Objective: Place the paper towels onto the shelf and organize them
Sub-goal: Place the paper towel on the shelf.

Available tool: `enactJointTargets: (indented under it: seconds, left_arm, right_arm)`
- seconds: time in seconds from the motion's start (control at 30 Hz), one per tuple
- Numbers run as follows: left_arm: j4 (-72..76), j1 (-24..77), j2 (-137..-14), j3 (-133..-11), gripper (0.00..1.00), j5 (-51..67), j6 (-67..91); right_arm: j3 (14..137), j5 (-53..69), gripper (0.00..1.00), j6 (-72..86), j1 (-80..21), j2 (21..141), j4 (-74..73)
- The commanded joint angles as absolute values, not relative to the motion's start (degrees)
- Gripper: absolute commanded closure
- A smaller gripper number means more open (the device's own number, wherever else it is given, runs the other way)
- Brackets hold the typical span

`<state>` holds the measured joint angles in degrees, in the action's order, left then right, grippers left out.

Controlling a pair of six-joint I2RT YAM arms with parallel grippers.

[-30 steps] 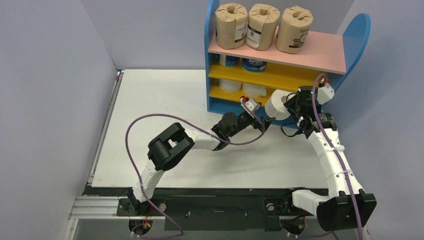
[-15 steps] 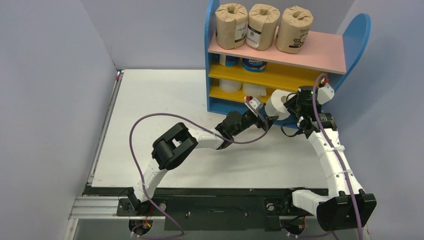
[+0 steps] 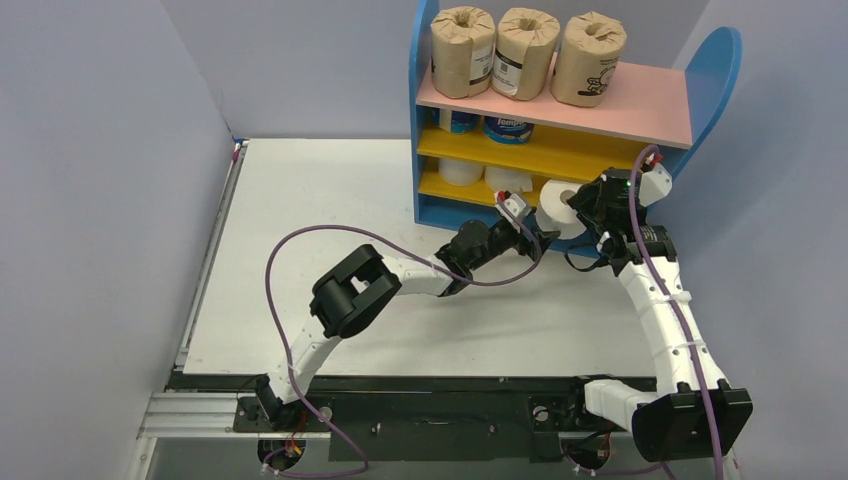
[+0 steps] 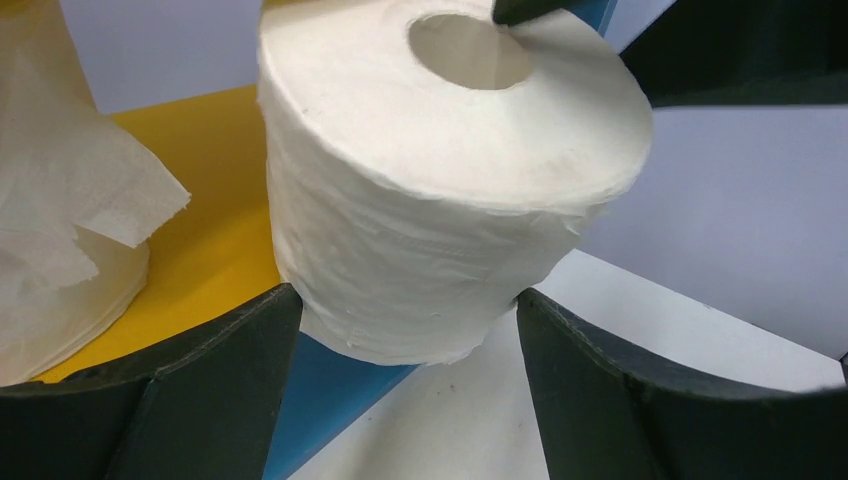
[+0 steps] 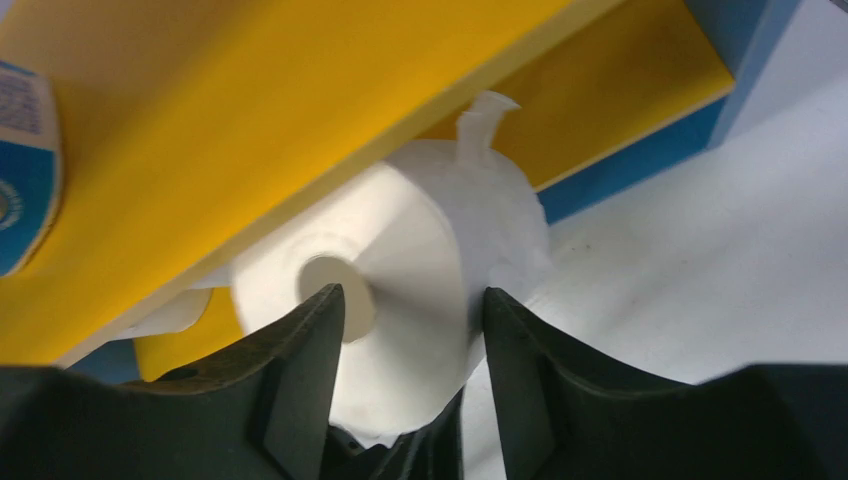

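Observation:
A plain white paper towel roll lies half over the front edge of the bottom yellow board of the shelf. My left gripper is shut on its lower sides, both fingers touching the paper. My right gripper straddles the roll's wall, one finger at the hollow core and the other outside, with a little slack. Three brown-wrapped rolls stand on the pink top board. Two blue-and-white rolls are on the middle board and two white rolls on the bottom.
A white roll with a loose sheet stands just left of the held roll on the bottom board. The shelf's blue side panel rises behind my right arm. Grey walls close in left and right of the white table.
My left gripper moved right and up to the white roll and closed onto its sides. The right gripper loosened its fingers.

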<state>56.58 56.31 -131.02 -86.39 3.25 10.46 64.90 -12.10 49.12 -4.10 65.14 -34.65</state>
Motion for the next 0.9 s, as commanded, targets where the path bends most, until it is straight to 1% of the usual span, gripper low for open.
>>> enactJointTargets:
  seconds: [0.0,0.03,0.17,0.43,0.87]
  left_arm:
    - [58.46,56.78,-131.31,-89.56,0.24,3.35,10.90]
    - [58.52,56.78,-131.31,-89.60,0.24,3.12,10.90]
    - [58.71,56.78,-131.29,-90.13,0.25,2.71,10.90]
    - [58.52,56.69,-131.50,-91.10,0.26,2.19,10.75]
    - [54.69,56.57,-132.67,-94.22,0.26,0.56,9.58]
  right_arm:
    - [68.72,-8.98,0.48,50.19,-4.31,63.88,-28.64]
    - [68.82,-8.84,0.45,50.19,-4.31,63.96,-28.65]
    - [69.05,-8.64,0.42,50.16,-4.30,64.09,-28.90]
    - [68.84,-9.05,0.42,49.11,-4.35,62.38,-29.36]
    - [64.76,-9.89,0.42,47.40,-4.55,55.72,-29.87]
